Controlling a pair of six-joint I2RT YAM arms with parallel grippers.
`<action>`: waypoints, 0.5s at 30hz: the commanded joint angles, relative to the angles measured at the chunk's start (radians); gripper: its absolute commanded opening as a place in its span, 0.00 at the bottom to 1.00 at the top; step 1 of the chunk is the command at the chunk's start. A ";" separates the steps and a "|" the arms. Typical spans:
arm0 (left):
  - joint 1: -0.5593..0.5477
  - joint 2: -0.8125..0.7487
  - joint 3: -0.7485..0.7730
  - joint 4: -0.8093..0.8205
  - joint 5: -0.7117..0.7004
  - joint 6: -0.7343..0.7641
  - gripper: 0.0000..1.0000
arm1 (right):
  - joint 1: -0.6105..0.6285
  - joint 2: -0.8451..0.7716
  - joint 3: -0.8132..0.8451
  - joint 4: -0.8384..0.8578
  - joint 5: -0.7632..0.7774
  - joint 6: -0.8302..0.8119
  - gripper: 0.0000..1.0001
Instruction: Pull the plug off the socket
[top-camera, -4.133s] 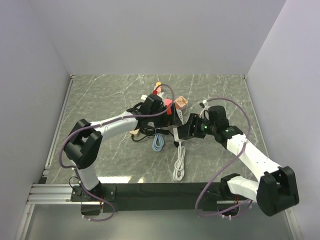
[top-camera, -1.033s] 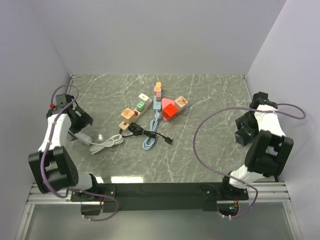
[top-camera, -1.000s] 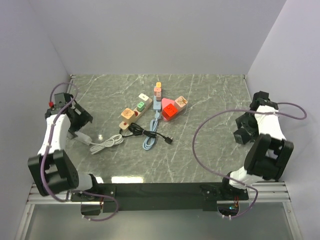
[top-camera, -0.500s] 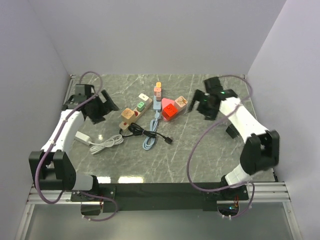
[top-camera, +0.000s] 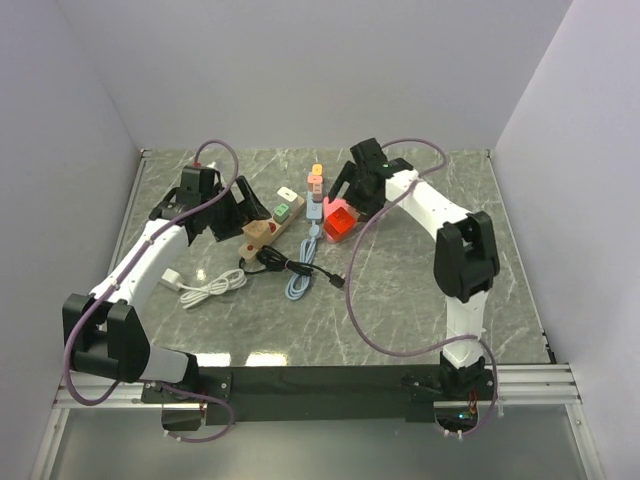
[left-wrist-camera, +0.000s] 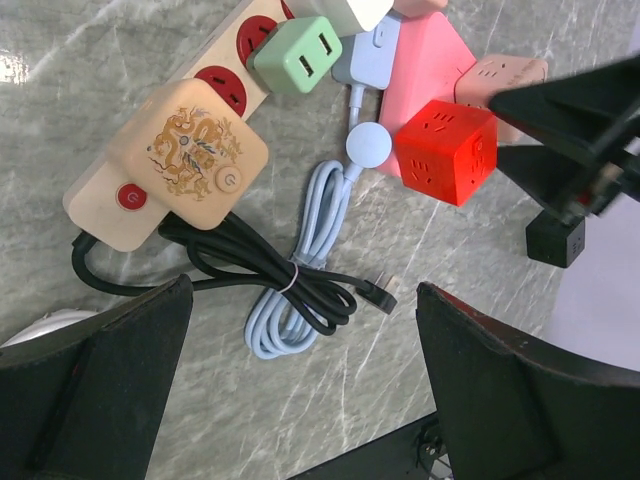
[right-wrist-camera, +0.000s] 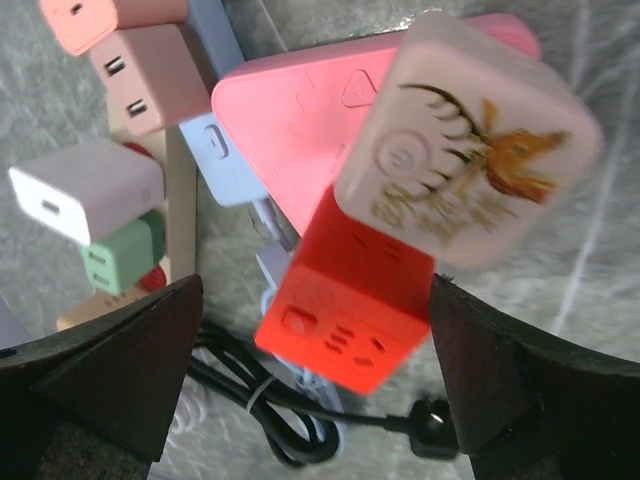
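A beige power strip (top-camera: 266, 228) lies mid-table with a green plug (top-camera: 283, 212), a white plug (top-camera: 289, 194) and a beige dragon-print adapter (left-wrist-camera: 185, 150) seated in it. Beside it lies a pink triangular socket (right-wrist-camera: 300, 110) carrying a red cube (right-wrist-camera: 350, 300) and a deer-print cube (right-wrist-camera: 465, 175). My left gripper (top-camera: 243, 205) hovers open and empty over the strip's left end; its fingers (left-wrist-camera: 100, 390) frame the cables. My right gripper (top-camera: 347, 195) hovers open and empty above the red cube (top-camera: 339, 224), fingers (right-wrist-camera: 520, 380) on either side of it, not touching.
A coiled black cable (left-wrist-camera: 250, 270) and a pale blue cable (left-wrist-camera: 315, 260) lie in front of the strip. A white charger with its white cable (top-camera: 212, 288) lies at the left. Pink plugs (top-camera: 315, 185) sit behind the sockets. Walls enclose the table.
Within the last second both arms swung in from the table's left and right sides to hover over the socket cluster. Before that, the white charger and its cable moved from mid-table to the left.
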 joint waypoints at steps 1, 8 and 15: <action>-0.006 0.001 -0.004 0.048 0.015 -0.020 0.99 | 0.029 0.075 0.096 -0.063 0.024 0.108 1.00; -0.015 0.009 0.000 0.055 0.010 -0.028 0.99 | 0.050 0.159 0.121 -0.151 0.027 0.165 1.00; -0.052 0.044 -0.010 0.095 0.024 -0.038 0.99 | 0.049 0.124 0.021 -0.049 -0.039 0.142 0.51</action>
